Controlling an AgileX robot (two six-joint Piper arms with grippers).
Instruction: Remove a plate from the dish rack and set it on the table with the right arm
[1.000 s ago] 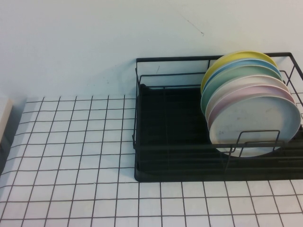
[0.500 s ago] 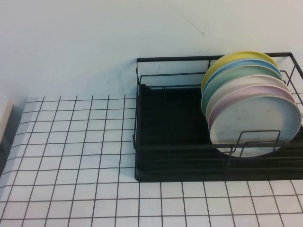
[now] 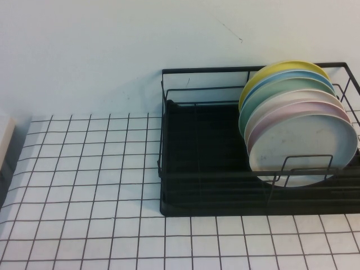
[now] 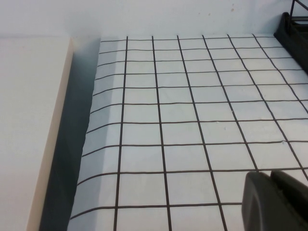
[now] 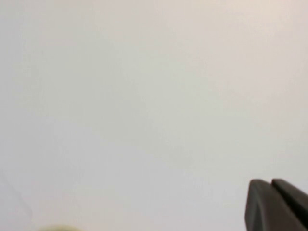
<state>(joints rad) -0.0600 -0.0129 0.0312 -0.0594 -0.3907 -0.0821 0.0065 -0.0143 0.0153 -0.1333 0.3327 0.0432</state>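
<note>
The pale grey-white plate stands on edge at the front of a row of plates in the right half of the black wire dish rack. Behind it stand a pink, a cream, a teal, a blue and a yellow plate. The rack sits at the back right of the gridded white table. Neither arm shows in the high view. My left gripper is shut with nothing in it, low over the table's left part. My right gripper is shut and empty, facing a blank pale wall.
A cream block lies beside the table's left edge, with a dark gap between them. A corner of the rack shows in the left wrist view. The rack's left half holds no plates. A white wall rises behind.
</note>
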